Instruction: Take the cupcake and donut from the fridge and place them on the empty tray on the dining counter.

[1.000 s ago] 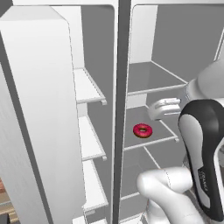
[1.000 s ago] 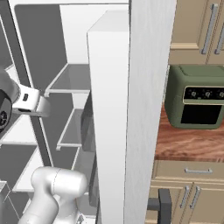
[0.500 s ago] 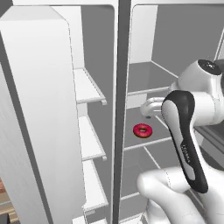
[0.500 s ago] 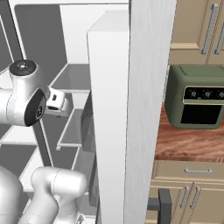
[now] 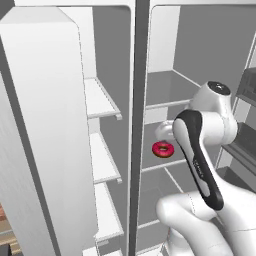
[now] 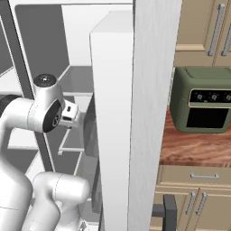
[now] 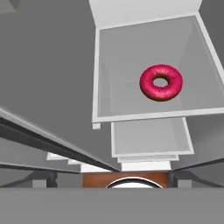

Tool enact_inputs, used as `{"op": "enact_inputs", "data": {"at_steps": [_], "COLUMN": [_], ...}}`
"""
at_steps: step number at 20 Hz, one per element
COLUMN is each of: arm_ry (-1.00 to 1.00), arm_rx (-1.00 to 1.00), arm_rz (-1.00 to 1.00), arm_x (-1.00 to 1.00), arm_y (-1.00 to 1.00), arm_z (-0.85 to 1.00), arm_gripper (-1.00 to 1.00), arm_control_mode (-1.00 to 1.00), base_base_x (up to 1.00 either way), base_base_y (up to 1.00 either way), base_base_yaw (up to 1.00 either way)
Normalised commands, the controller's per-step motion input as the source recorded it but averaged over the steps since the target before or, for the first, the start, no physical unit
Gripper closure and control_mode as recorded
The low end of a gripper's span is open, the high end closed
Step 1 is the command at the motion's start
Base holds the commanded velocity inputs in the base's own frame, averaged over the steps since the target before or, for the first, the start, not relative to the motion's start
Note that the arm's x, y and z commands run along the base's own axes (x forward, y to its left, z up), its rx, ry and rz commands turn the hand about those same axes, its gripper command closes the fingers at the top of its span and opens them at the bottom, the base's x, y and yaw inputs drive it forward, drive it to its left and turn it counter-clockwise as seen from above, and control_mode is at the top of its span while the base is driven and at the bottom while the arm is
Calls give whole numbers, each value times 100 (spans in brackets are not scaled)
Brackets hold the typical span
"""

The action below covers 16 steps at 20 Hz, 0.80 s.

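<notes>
The fridge (image 5: 45,125) stands with both doors swung open. Its door panels are smooth, matte silver-grey slabs with squared edges; the interior walls are flat grey and the shelves are thin white plates with raised front lips. A dark vertical divider (image 5: 136,125) separates the two compartments.

The donut (image 5: 163,148) lies flat on a middle shelf (image 5: 170,162) of the right compartment, near the shelf's front edge. It is a small torus with glossy pink-red frosting, finely speckled, with a clean round hole in the centre. In the hand view the donut (image 7: 161,82) rests on a pale grey rectangular shelf (image 7: 122,87) framed by a white rim, right of centre, with further white-rimmed shelves stacked beneath it.

The arm's white, rounded links with dark joint covers rise in front of the right compartment. The gripper (image 5: 164,131) sits just above and beside the donut, not touching it. Its jaws are spread to full width and hold nothing.

In the right base view, a boxy olive-green air fryer oven (image 6: 202,106) with rounded corners, a dark window and a row of small control knobs sits on a reddish-brown wood-grain countertop (image 6: 194,151). Beige panelled cabinets (image 6: 198,200) with slim metal bar handles lie below and above it. No lettering can be read on any surface.
</notes>
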Motion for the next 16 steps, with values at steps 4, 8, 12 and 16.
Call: {"op": "enact_inputs", "data": {"at_steps": [4,8,12,16], "arm_ry": [5,4,4,1], "arm_rx": [-3,-6,-11,-5], "arm_rz": [0,0,0,0], "arm_x": [27,22,25,21], "arm_y": [-17,-21,-16,-42], "arm_z": [-42,-36,-26,-19], "arm_gripper": [-100,-100,-100,-100], "arm_control_mode": [-100,-100,-100,-100], "base_base_x": [0,0,0,0], "base_base_y": [0,0,0,0], "base_base_yaw": [0,0,0,0]}}
